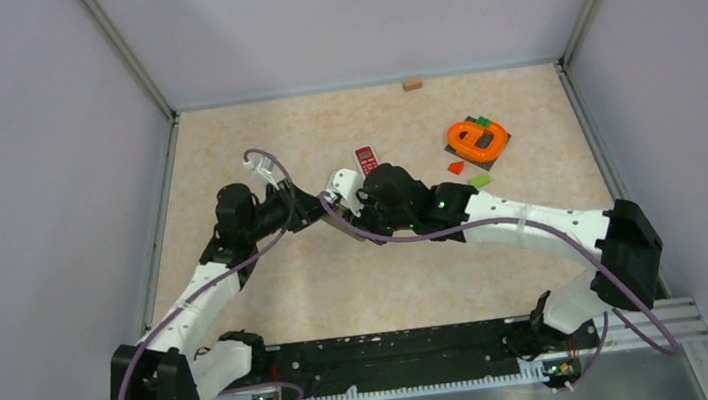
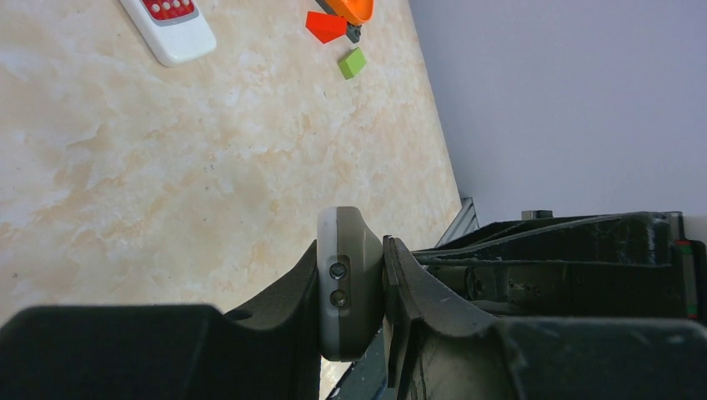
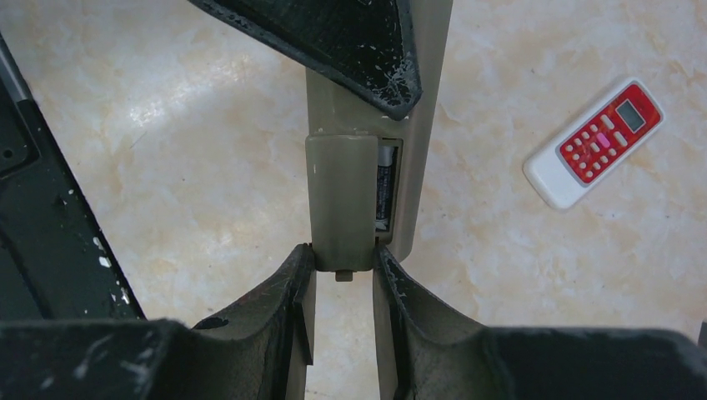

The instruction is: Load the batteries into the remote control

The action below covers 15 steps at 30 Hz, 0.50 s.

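My left gripper [image 2: 351, 250] is shut on a grey-beige remote control [image 2: 350, 287], seen end-on with two small LEDs. In the right wrist view the remote [image 3: 421, 125] runs up the frame with its back facing me. My right gripper [image 3: 343, 258] is shut on the sides of the grey battery cover [image 3: 340, 200], which lies over the compartment. One dark battery [image 3: 384, 187] shows in the uncovered strip beside the cover. In the top view both grippers, left [image 1: 318, 204] and right [image 1: 348, 199], meet at the held remote [image 1: 340, 183] at mid-table. Other batteries are hidden.
A second remote, white with a red face [image 1: 366, 157], lies just behind the grippers; it also shows in the right wrist view [image 3: 596, 142]. An orange ring toy [image 1: 475, 139], a red wedge [image 1: 455, 166] and a green block [image 1: 479, 181] lie to the right. A small wooden block [image 1: 411, 84] sits at the back wall.
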{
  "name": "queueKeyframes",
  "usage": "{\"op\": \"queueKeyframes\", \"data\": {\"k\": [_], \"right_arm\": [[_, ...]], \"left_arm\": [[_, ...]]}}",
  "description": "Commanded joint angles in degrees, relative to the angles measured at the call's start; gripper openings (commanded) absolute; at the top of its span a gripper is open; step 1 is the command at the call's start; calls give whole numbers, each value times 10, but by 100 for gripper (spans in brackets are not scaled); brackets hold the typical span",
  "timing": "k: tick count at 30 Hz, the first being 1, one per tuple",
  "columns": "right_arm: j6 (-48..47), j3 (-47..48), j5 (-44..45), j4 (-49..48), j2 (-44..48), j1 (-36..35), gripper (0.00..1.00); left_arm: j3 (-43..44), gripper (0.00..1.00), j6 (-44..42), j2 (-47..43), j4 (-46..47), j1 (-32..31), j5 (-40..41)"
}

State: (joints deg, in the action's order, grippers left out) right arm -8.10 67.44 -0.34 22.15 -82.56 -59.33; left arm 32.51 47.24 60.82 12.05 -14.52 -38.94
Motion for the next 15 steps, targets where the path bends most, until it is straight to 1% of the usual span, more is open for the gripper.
{"op": "queueKeyframes", "data": {"k": [1, 15], "right_arm": [[19, 47, 34, 16, -26, -9, 21], [29, 54, 61, 29, -47, -10, 21]], "left_arm": [[-5, 0, 3, -22, 51, -2, -4], [9, 0, -27, -27, 29, -2, -15]]}}
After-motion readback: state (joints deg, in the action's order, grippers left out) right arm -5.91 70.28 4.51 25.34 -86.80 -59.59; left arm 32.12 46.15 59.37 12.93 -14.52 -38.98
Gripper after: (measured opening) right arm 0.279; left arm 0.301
